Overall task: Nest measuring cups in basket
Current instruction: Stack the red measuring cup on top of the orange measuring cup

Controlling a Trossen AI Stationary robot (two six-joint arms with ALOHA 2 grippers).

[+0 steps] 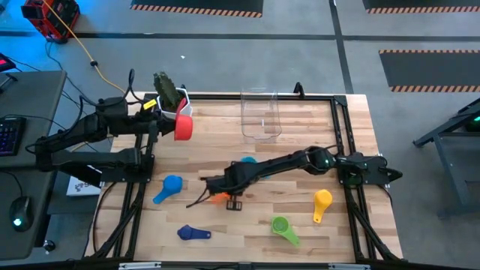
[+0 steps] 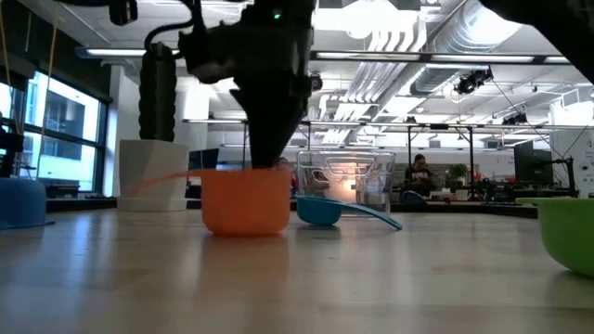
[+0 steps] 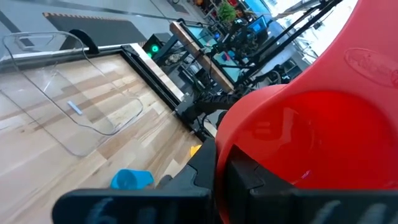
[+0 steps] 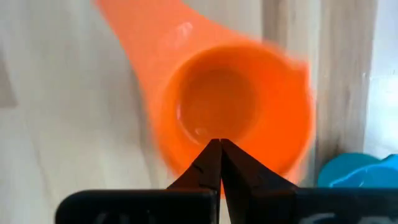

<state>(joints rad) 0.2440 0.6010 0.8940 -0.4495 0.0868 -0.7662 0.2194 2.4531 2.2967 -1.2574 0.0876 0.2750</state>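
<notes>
My left gripper point(image 3: 231, 171) is shut on a red measuring cup point(image 1: 184, 127), held in the air at the table's far left beside the cactus pot point(image 1: 171, 96). My right gripper point(image 4: 220, 146) is shut and points down over the mouth of the orange cup point(image 1: 219, 198), which stands bottom-down on the table's middle point(image 2: 246, 199). The light blue cup point(image 1: 247, 160) lies just beyond it. Blue point(image 1: 169, 187), dark blue point(image 1: 193, 233), green point(image 1: 283, 227) and yellow point(image 1: 322, 202) cups lie on the near half. The clear basket point(image 1: 260, 114) stands at the far middle. My left gripper holds the red cup by its wall at the rim point(image 3: 227, 152), on the side away from the handle point(image 3: 370, 59). The cup is lifted clear and tipped on its side. My right gripper's shut tips stand at the orange cup's rim point(image 4: 205, 171); whether they touch it, I cannot tell.
Black frame rails run along the table's left point(image 1: 124, 210) and right point(image 1: 352, 202) sides. The white cactus pot stands at the far left corner. Bare wood lies between the basket and the cups.
</notes>
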